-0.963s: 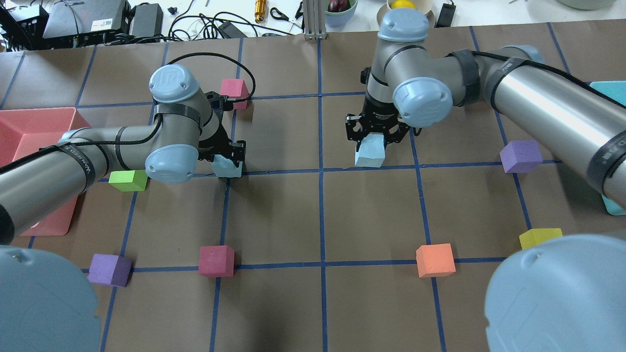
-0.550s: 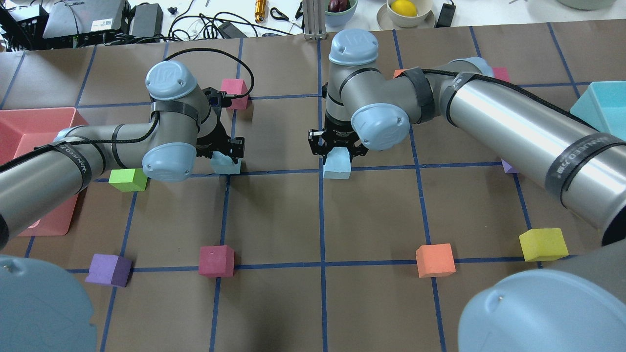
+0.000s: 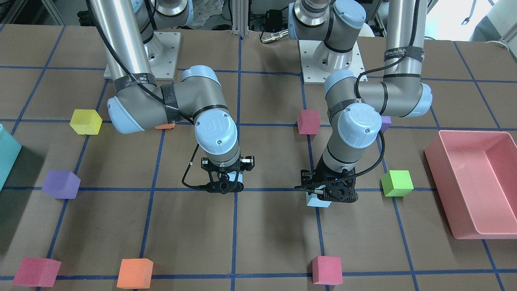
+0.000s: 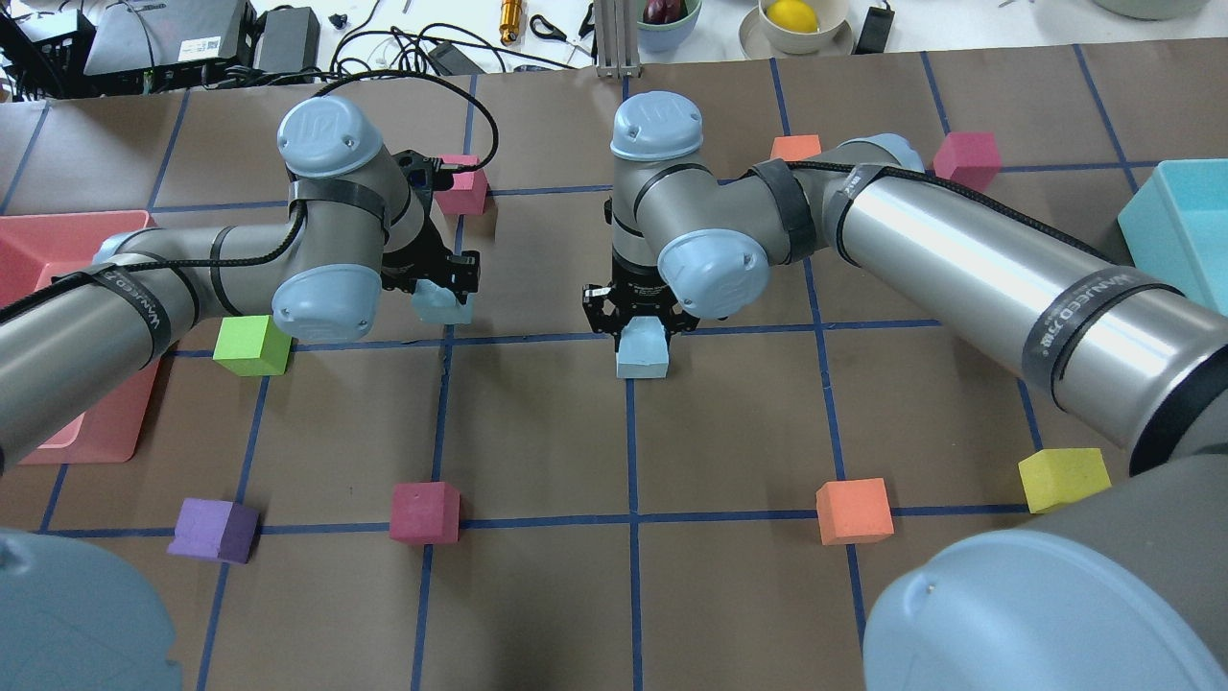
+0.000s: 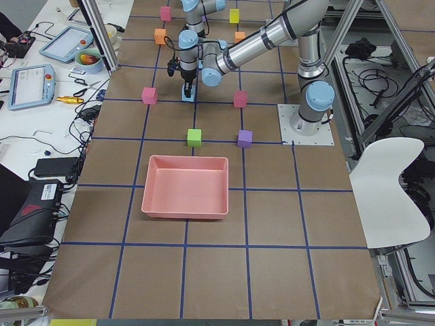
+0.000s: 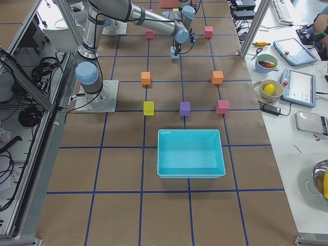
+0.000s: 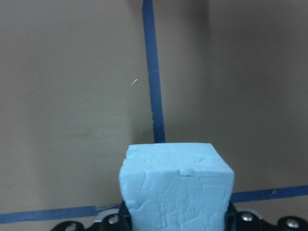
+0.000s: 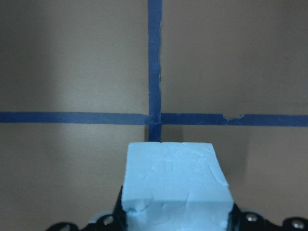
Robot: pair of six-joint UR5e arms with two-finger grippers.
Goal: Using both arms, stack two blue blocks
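left gripper: pinching first blue cube | right gripper: pinching second blue cube, mid-counter | side-face holds, presumably keeping bottom faces free for stacking

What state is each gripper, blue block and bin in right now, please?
left gripper: shut on the left blue block.
right gripper: shut on the right blue block.
left blue block: gripped, not yet stacked.
right blue block: gripped, not yet stacked.
pink bin: empty.
teal bin: empty.
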